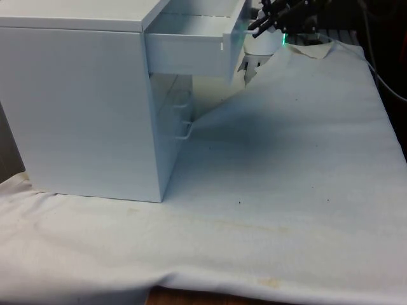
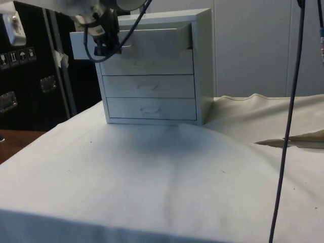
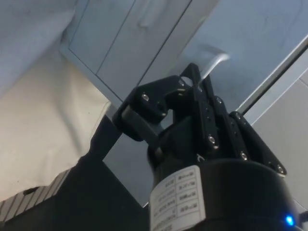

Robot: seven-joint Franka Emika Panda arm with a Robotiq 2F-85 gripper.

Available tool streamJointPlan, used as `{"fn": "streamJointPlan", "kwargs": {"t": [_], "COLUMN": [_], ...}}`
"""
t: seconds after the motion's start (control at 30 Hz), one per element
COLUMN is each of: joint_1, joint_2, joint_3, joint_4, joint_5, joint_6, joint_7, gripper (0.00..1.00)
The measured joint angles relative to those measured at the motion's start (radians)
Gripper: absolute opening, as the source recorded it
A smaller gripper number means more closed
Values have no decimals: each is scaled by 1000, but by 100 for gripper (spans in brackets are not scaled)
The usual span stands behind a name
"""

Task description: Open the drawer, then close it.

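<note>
The arm reaches in from high up, its black pincer pointed at the front of the top drawer, at that drawer's handle. In the wrist view the fingers are drawn together around the curved metal handle, so the pincer is closed on it.

The top drawer stands pulled well out of the white chest of drawers; in the front view its open box juts out past the chest's side toward the far edge of the desk. The three lower drawers are pushed in flush, each with its own small handle.

The chest sits on the white cloth near the desk's edge on the front view's left. A dark cable hangs down in the side view, well apart from the chest. The cloth is rumpled into folds beside the chest.
</note>
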Motion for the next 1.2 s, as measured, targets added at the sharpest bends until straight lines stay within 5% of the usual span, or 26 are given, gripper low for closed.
{"fn": "streamJointPlan", "kwargs": {"t": [0.63,1.2], "joint_1": [6,13], "joint_2": [104,144], "joint_3": [77,95], "joint_4": [126,145], "joint_5": [-10,-45], "joint_6": [-138,-190], "joint_7": [26,49], "gripper": [0,3]}}
